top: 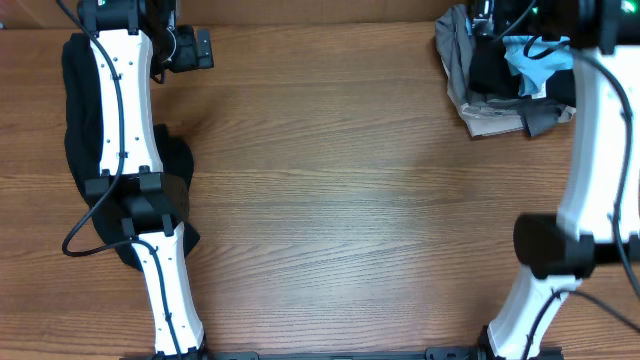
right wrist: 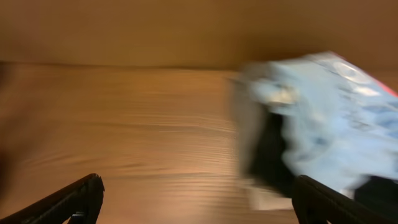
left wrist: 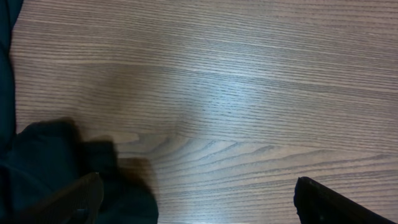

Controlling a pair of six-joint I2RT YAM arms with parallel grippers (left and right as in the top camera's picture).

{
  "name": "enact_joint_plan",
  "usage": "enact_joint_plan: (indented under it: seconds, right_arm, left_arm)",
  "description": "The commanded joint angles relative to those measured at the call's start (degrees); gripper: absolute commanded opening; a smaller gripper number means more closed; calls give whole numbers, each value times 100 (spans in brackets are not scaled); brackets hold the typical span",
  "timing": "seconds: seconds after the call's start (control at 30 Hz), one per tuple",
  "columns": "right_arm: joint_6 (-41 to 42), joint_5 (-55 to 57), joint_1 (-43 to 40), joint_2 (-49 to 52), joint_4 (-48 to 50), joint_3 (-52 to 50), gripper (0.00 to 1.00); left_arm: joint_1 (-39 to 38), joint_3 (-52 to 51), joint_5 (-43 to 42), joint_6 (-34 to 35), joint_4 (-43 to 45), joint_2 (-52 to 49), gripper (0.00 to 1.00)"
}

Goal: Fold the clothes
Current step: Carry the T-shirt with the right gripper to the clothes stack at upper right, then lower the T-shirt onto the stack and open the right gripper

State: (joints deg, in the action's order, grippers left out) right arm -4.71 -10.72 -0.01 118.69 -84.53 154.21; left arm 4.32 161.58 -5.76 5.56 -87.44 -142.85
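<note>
The clothes lie in two places. A pile of grey and black garments (top: pixel 480 85) with a light blue T-shirt (top: pixel 535 60) on top sits at the far right corner. A long black garment (top: pixel 80 150) lies along the left edge, under my left arm. My right gripper (right wrist: pixel 198 183) hovers open and empty over bare wood, with the light blue T-shirt (right wrist: pixel 323 118) blurred just to its right. My left gripper (left wrist: pixel 198 186) is open too, nothing between its fingers. A fold of the black garment (left wrist: pixel 43 168) lies by its left finger (left wrist: pixel 74 199).
The brown wooden table (top: pixel 340 190) spreads between the two arms. The left arm's white links (top: pixel 125 110) lie over the black garment. The right arm (top: pixel 590 150) reaches up the right edge to the pile.
</note>
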Motion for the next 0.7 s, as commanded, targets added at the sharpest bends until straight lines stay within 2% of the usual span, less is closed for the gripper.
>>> enact_joint_plan:
  seconds: [0.0,0.2,0.37,0.67]
  right_arm:
    - [31,-1401,448,-485,-258,144,100]
    - [28,-1445,839,-540,-415,131,100]
    - [31,-1226,824,-540,-1252,118,100]
    - [-20,-459,664,-638,-1115,101,100]
  left_arm:
    - [-26,81,37,-129,-4,74,100]
    - [-26,81,39,-129,-4,74,100]
    - [-26,81,37,-129,-7,74,100]
    - [-26,81,37,-129,-4,74,100]
